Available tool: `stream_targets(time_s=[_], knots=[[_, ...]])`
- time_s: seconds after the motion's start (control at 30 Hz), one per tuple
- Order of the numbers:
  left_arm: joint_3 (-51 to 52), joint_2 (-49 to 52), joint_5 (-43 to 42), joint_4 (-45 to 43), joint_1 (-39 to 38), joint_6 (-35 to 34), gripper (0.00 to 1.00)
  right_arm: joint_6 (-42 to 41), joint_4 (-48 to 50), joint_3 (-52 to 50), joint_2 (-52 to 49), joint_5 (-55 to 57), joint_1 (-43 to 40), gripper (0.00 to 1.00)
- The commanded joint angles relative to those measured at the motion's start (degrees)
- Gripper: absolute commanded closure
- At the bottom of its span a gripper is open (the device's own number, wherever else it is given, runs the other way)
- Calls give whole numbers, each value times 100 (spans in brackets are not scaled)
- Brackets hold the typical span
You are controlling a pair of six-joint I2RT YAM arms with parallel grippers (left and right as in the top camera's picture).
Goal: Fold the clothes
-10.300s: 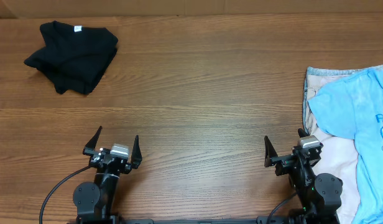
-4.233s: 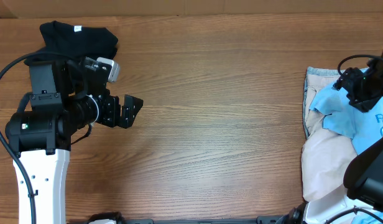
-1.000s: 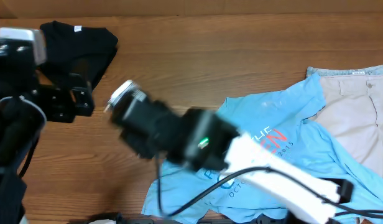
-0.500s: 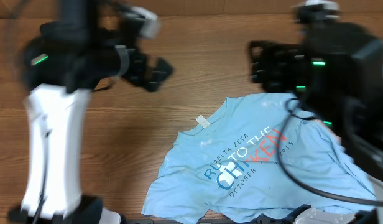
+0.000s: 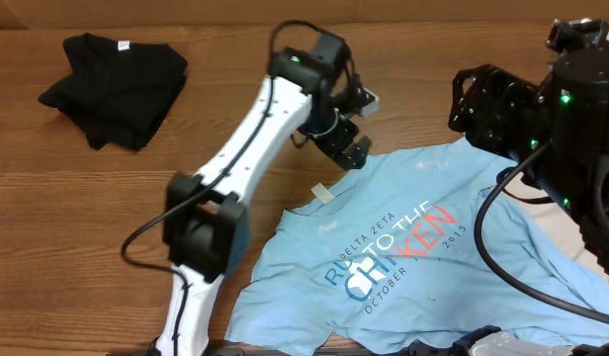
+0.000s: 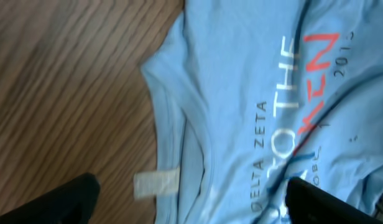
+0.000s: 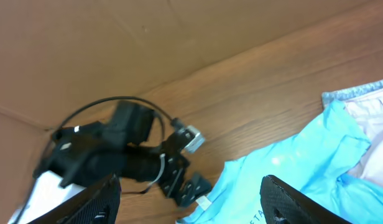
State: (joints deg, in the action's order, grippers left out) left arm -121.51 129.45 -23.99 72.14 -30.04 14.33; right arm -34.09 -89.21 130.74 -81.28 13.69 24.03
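Blue cotton tee (image 5: pixel 413 247) lies print-up right under my L tool (image 5: pixel 349 148), fingers spread wide, nothing gripped; collar and neck tag sit just below it. R tool (image 5: pixel 482 104) hangs released too, over the tee's far shoulder. My read: tee laid out but rumpled, no fold made yet. Black garment (image 5: pixel 112 84) is bunched well off beyond L tool; beige shorts (image 7: pixel 373 107) are partly under the tee. Wood-grain table (image 5: pixel 87 218), brown board wall (image 7: pixel 86 50) behind.
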Motion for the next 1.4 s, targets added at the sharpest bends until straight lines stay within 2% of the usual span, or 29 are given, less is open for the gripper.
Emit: stream_targets(time_s=[0.0, 0.03, 0.17, 0.23, 0.3, 0.57, 0.77, 0.93, 1.0, 1.1, 1.2, 1.37], knots=[[-48, 249, -649, -256, -9, -173, 18, -50, -24, 81, 52, 0, -11, 24], [-48, 369, -750, -350, -22, -173, 32, -50, -37, 81, 52, 0, -11, 24], [-48, 776, -872, -542, -151, -173, 73, -50, -87, 81, 48, 0, -11, 24], [-48, 909, -872, -555, -234, -173, 88, -48, -120, 81, 48, 0, -11, 24], [-48, 1008, -841, -601, -350, -170, 96, -50, -151, 79, 44, 0, -11, 24], [-44, 1375, -385, -966, -699, -197, 96, -48, -227, 79, 15, 0, -11, 24], [-42, 1526, 975, -1161, -645, -1451, 96, -48, -361, 79, 15, 0, -11, 24], [0, 1600, 1263, -1128, -393, -1567, 95, -48, -459, 79, 15, 2, -11, 24], [0, 1644, 1285, -1062, -245, -1707, 94, -48, -459, 79, 15, 2, -11, 24], [0, 1650, 1727, -872, 81, -2494, 96, -48, -494, 79, 15, 2, -11, 24], [0, 1650, 2260, -566, 566, -2970, 96, -48, -588, 79, 15, 4, -11, 24], [-26, 1631, 2575, -229, 1659, -2955, 95, -50, -741, 79, 15, 31, -11, 24]])
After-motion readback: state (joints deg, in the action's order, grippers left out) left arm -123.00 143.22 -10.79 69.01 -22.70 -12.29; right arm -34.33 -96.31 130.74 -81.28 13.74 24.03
